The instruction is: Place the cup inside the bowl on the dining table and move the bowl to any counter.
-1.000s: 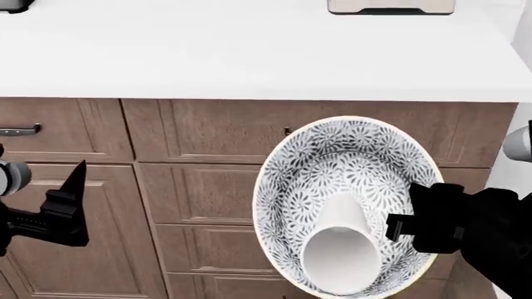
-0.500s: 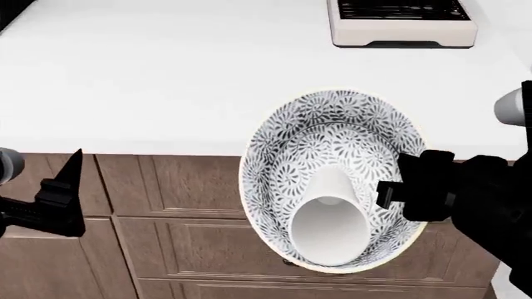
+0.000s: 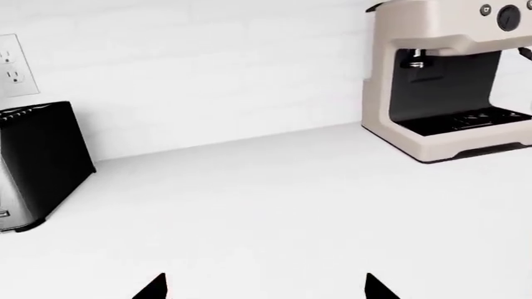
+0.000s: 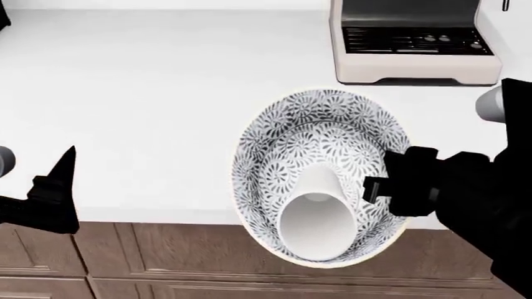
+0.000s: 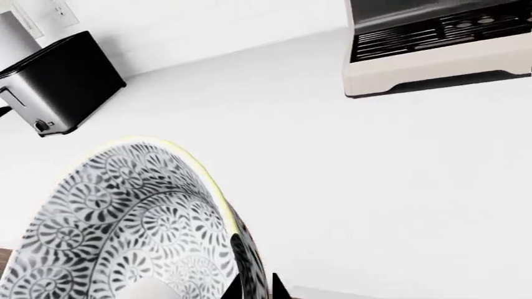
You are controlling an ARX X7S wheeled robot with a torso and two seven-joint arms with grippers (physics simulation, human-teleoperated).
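The floral bowl (image 4: 320, 134) is held in the air over the counter's (image 4: 166, 93) front edge, with the white cup (image 4: 318, 215) lying tilted inside it. My right gripper (image 4: 375, 187) is shut on the bowl's right rim. In the right wrist view the bowl (image 5: 108, 212) fills the near side, and the gripper (image 5: 256, 289) pinches its rim between both fingertips. My left gripper (image 4: 58, 187) is open and empty at the counter's front edge on the left. In the left wrist view its gripper (image 3: 264, 288) shows two spread tips over bare counter (image 3: 275, 205). The dining table is out of view.
A beige coffee machine (image 4: 412, 43) stands at the back right of the counter, also in the left wrist view (image 3: 453, 75) and the right wrist view (image 5: 437, 47). A black toaster (image 5: 58, 81) stands at the back left. Brown drawer fronts (image 4: 166, 268) lie below the counter.
The view has moved forward and up over the counter. The bowl with the cup, held by my right gripper, now hangs over the counter's front edge rather than in front of the drawers.
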